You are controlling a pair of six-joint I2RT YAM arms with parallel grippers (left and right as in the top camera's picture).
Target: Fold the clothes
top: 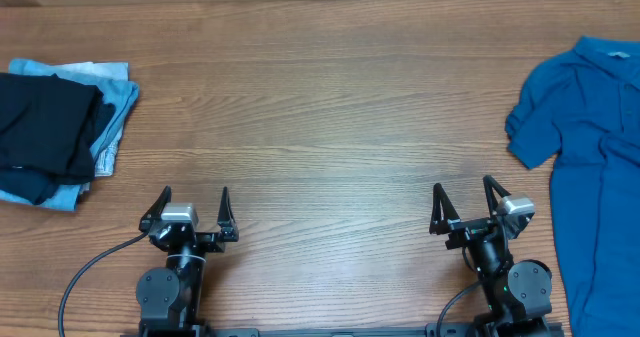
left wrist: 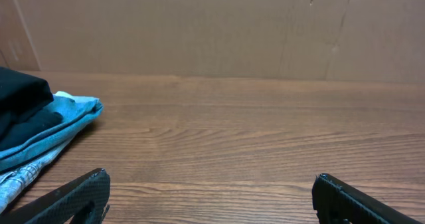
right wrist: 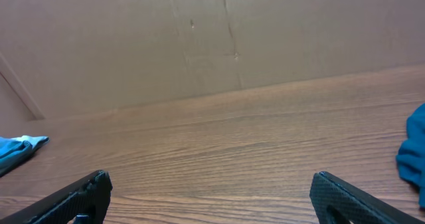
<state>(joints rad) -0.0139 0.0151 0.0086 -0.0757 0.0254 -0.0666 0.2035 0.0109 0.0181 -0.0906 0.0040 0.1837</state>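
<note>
The deep-blue shirt [top: 590,157] lies spread at the table's right edge, partly cut off by the overhead view, with one sleeve pointing left. A small part of it shows at the right edge of the right wrist view [right wrist: 415,154]. My right gripper [top: 463,199] is open and empty near the front edge, just left of the shirt; it also shows in the right wrist view [right wrist: 209,187]. My left gripper [top: 193,203] is open and empty at the front left, far from the shirt; it also shows in the left wrist view [left wrist: 209,187].
A folded black garment [top: 45,132] lies on a folded pale light-blue garment [top: 110,102] at the far left; both show in the left wrist view [left wrist: 26,111]. A brown cardboard wall [left wrist: 212,31] stands behind the wooden table [top: 320,117].
</note>
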